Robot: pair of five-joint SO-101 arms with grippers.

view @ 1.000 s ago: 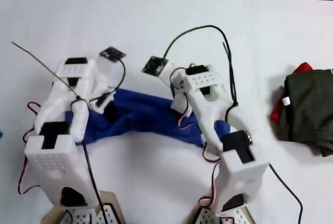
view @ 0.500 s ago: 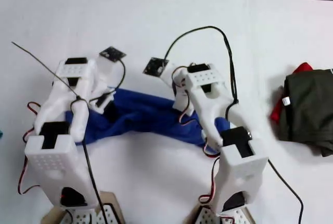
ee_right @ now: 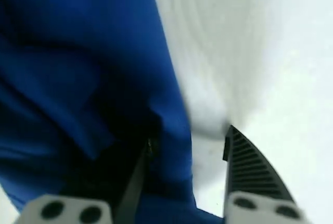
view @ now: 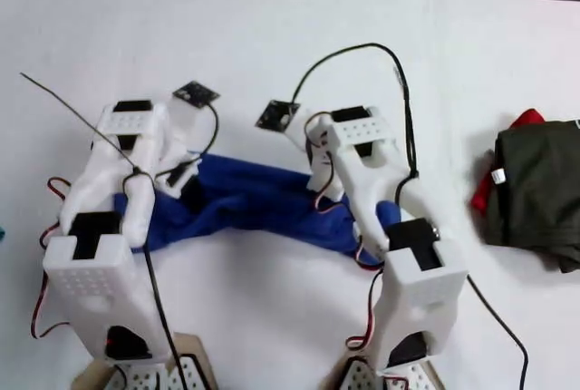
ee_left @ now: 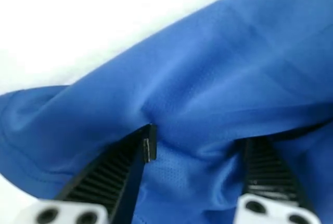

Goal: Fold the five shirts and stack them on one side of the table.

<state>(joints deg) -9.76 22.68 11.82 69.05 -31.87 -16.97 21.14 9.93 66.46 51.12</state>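
Observation:
A crumpled blue shirt (view: 254, 204) lies stretched across the table (view: 272, 27) between my two arms. My left gripper (ee_left: 200, 148) is down on the shirt's left part, open, with a bunched fold of blue cloth (ee_left: 208, 94) between and over its fingertips. My right gripper (ee_right: 190, 143) is down at the shirt's right part, open, straddling the shirt's edge (ee_right: 171, 109), with one fingertip (ee_right: 234, 140) on the bare white table. In the high view the left gripper (view: 186, 192) and right gripper (view: 317, 192) are mostly hidden under their wrists.
A stack of folded shirts sits at the table's right edge, a dark green one (view: 535, 190) on top of a red one (view: 524, 121). Cables loop around both arms. The far half of the table is bare white.
The right arm has shifted slightly to the right over the shirt. The left arm and the shirt stack have stayed put.

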